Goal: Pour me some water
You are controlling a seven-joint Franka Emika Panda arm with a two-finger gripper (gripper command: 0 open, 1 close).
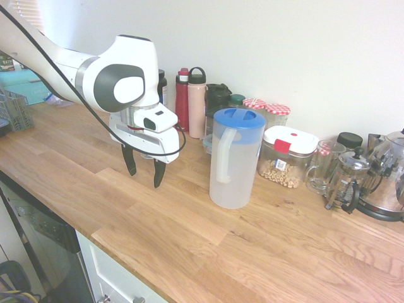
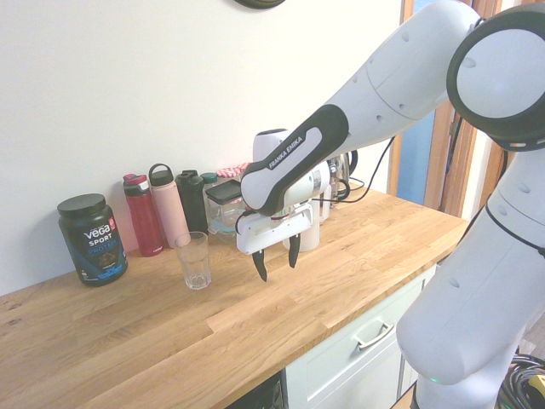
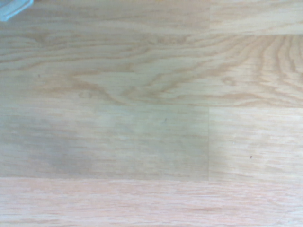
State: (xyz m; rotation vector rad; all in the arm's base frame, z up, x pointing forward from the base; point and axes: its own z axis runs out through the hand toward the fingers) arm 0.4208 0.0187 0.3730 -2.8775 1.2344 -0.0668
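A tall frosted-white pitcher (image 1: 235,158) with a blue lid and a white handle stands upright on the wooden counter. The water (image 1: 231,189) barely shows through its cloudy lower wall. My gripper (image 1: 144,169) hangs open just above the counter to the pitcher's left, a hand's width from it, with nothing between its fingers. In the second exterior view the gripper (image 2: 275,258) hides most of the pitcher (image 2: 309,234). An empty clear glass tumbler (image 2: 194,260) stands on the counter on the gripper's other side. The wrist view shows bare wood, with a clear edge (image 3: 13,7) in one corner.
Red (image 1: 182,101) and pink (image 1: 197,104) bottles line the wall with dark flasks and jars. A lidded box of nuts (image 1: 287,158), a glass mug (image 1: 322,167), a French press (image 1: 344,183) and a kettle (image 1: 388,183) stand beyond the pitcher. A black tub (image 2: 92,239) sits by the wall.
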